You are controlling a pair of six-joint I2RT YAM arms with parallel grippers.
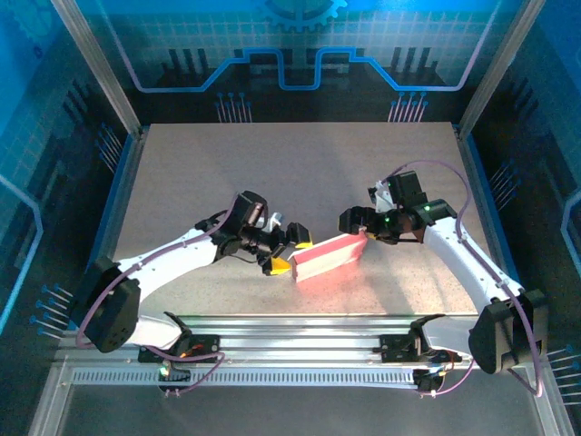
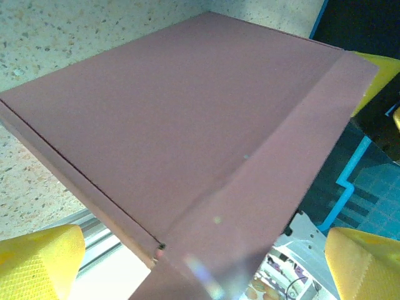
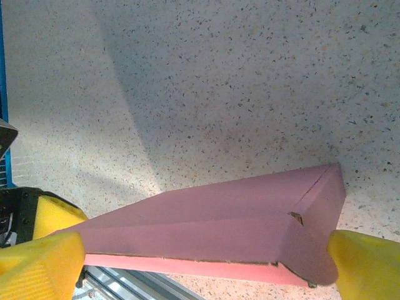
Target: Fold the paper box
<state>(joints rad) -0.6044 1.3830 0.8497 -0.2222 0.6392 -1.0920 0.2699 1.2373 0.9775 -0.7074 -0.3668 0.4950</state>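
Observation:
The pink paper box (image 1: 329, 257) stands up on its narrow edge on the speckled table, between my two grippers. My left gripper (image 1: 290, 252) is at its left end, open, its yellow fingers (image 2: 39, 262) standing apart on either side of the box's near corner (image 2: 175, 125). My right gripper (image 1: 357, 222) is at the box's upper right end, also open. In the right wrist view the box (image 3: 219, 219) stretches across between its yellow fingertips (image 3: 369, 269), with a rounded flap close to the right one. Whether the fingers touch the cardboard I cannot tell.
The table (image 1: 290, 173) extends far behind the box. An aluminium rail (image 1: 300, 331) runs along the near edge just below the box. Blue walls and metal posts enclose the table on the left, right and back.

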